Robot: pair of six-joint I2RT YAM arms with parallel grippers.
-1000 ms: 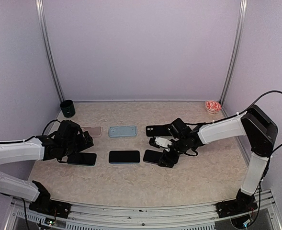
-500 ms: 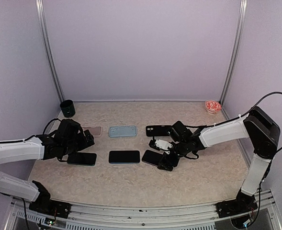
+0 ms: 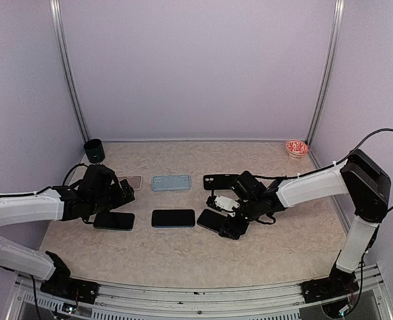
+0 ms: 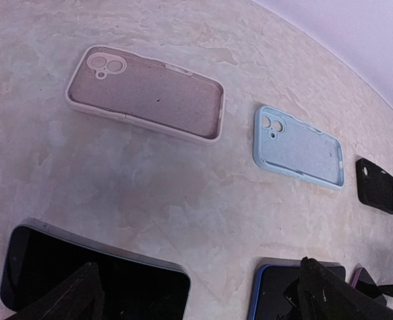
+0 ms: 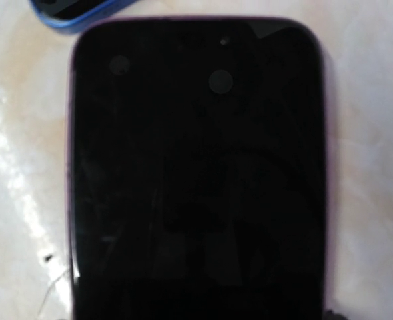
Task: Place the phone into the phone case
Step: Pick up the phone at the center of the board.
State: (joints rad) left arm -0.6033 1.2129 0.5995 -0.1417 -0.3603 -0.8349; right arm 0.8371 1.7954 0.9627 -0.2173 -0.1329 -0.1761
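Note:
Three empty cases lie in a back row: pink [image 3: 133,181], light blue [image 3: 171,182] and black [image 3: 221,181]. Three phones lie face up in front of them: a left one [image 3: 114,221], a blue-edged one [image 3: 173,218] and a purple-edged one [image 3: 213,220]. My left gripper [image 3: 118,195] hovers open between the pink case [image 4: 146,93] and the left phone [image 4: 83,277], holding nothing. My right gripper [image 3: 231,227] sits low on the right end of the purple-edged phone [image 5: 196,167]. That phone fills the right wrist view and hides the fingers.
A dark cup [image 3: 94,151] stands at the back left corner. A small red-and-white bowl [image 3: 296,147] stands at the back right. Purple walls with metal posts enclose the table. A corner of the blue-edged phone [image 5: 76,13] shows in the right wrist view.
My right gripper has barely moved on the purple-edged phone, and the phone is about where it was. The left arm has barely moved.

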